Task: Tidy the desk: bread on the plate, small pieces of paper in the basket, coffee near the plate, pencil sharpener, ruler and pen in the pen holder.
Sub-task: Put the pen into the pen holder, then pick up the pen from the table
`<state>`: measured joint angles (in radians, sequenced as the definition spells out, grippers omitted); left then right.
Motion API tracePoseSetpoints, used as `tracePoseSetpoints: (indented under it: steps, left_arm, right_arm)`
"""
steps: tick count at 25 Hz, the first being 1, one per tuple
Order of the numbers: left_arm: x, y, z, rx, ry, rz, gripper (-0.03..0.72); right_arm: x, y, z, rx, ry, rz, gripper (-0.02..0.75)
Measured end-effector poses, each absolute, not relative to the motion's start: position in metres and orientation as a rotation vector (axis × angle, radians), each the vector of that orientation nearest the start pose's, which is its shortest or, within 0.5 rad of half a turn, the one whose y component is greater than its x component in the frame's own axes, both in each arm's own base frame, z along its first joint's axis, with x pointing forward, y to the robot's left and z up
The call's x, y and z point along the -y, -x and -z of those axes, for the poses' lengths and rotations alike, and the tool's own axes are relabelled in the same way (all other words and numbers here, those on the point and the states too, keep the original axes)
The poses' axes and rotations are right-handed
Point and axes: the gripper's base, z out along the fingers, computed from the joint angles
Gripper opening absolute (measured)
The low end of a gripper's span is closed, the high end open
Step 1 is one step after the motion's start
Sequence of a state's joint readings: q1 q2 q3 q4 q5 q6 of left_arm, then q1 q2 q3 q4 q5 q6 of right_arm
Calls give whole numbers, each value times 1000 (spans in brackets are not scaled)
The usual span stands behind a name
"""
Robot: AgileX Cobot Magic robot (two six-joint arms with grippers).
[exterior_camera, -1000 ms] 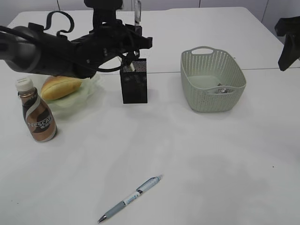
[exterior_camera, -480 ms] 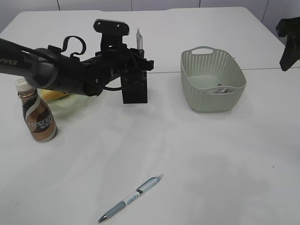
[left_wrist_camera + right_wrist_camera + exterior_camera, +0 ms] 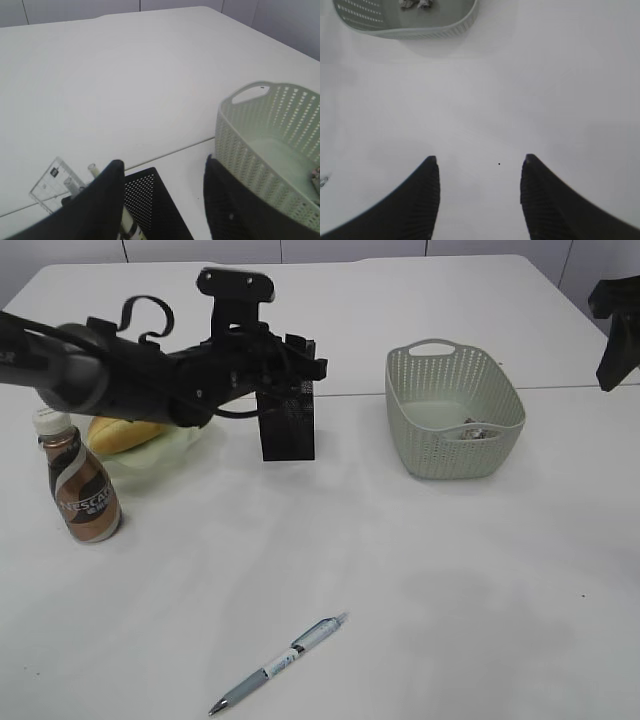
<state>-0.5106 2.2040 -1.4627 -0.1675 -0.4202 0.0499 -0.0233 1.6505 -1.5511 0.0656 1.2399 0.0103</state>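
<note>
With the ruler (image 3: 50, 184) in the pen holder (image 3: 288, 420) beneath the released left end effector (image 3: 162, 200), the right end effector (image 3: 479, 197) likewise spread and empty, only the pen (image 3: 279, 664), lying well apart on the worktop (image 3: 450, 590), seemingly remained.

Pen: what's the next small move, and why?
Probably send the open, empty left end effector from the holder down to the pen. The ruler is already in the holder; the pen lies alone on the table, nearer the left arm.
</note>
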Motion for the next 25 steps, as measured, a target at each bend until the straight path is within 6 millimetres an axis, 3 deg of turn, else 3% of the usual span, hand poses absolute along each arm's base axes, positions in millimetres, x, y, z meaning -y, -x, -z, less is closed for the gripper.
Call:
tracePoseSetpoints:
  steps: [6, 12, 20, 25]
  left_arm:
    - [232, -417, -224, -1953, -391, 388, 382]
    - [222, -382, -252, -2202, -600, 294, 379]
    - [237, -321, -242, -2579, -964, 129, 347]
    - [251, -288, -236, -2712, -1163, 63, 342]
  right_arm:
    - [2, -341, -334, -2819, -63, -89, 385]
    - [2, -341, -334, -2818, -63, -89, 385]
    - [2, -342, -335, -2804, -64, -91, 384]
    - [2, -342, -334, -2808, -64, -93, 385]
